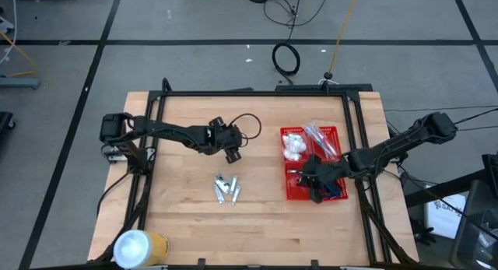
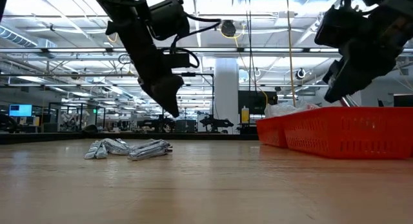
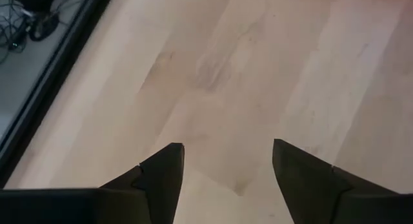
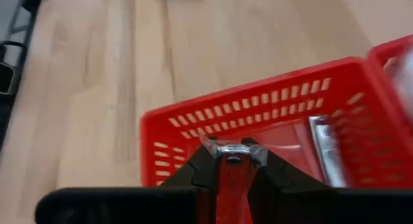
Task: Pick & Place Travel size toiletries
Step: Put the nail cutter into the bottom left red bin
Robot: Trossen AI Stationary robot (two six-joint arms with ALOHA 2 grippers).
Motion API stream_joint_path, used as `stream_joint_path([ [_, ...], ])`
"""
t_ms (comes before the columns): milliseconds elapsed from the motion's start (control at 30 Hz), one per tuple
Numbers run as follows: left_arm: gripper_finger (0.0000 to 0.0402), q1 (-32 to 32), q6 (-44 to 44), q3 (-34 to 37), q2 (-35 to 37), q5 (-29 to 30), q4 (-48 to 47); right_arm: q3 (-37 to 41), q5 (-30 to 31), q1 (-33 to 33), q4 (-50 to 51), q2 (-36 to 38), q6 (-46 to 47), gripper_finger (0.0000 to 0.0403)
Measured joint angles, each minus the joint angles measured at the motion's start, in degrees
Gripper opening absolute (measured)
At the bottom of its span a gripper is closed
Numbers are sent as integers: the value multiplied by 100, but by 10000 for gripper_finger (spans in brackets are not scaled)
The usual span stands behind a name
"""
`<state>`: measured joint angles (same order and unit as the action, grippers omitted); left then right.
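Several short silver tubes (image 1: 227,189) lie in a small pile on the wooden table, also in the low view (image 2: 129,148). My left gripper (image 1: 232,151) hangs open above the table just beyond the pile, with bare wood between its fingers (image 3: 161,179). A red basket (image 1: 289,191) stands at the right, holding white packets (image 1: 294,145) and blue-handled items (image 1: 323,138). My right gripper (image 4: 231,161) is over the basket's near part, shut on a silver tube (image 4: 231,152). Another silver tube (image 4: 322,153) lies inside the basket. My right gripper pinches a small silver tube by one end (image 4: 231,150) between its two fingertips. The fingers slant down from the table's right side over the basket. The rest of the tube is hidden behind the fingers. It is held clear above the basket's floor.
A large white-and-yellow roll (image 1: 140,247) stands at the table's near left corner. A black frame (image 1: 257,93) runs along the table's far edge and down its sides. Bare wood lies between the tube pile and the basket.
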<state>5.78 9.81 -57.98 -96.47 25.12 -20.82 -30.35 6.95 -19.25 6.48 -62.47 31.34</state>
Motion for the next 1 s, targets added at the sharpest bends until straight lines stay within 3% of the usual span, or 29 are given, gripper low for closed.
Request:
stream_joint_path([
  [100,222,13,-79,0,0,-2,156,-4,-127,-2,12,-28,174,41],
  [300,220,16,-105,0,0,-6,339,-2,-109,52,126,-27,251,85],
  [700,218,16,-205,-2,0,-7,405,-2,-45,52,110,-27,50,90],
  [1000,219,16,-212,-2,0,-11,443,4,1421,53,-38,-16,-692,143],
])
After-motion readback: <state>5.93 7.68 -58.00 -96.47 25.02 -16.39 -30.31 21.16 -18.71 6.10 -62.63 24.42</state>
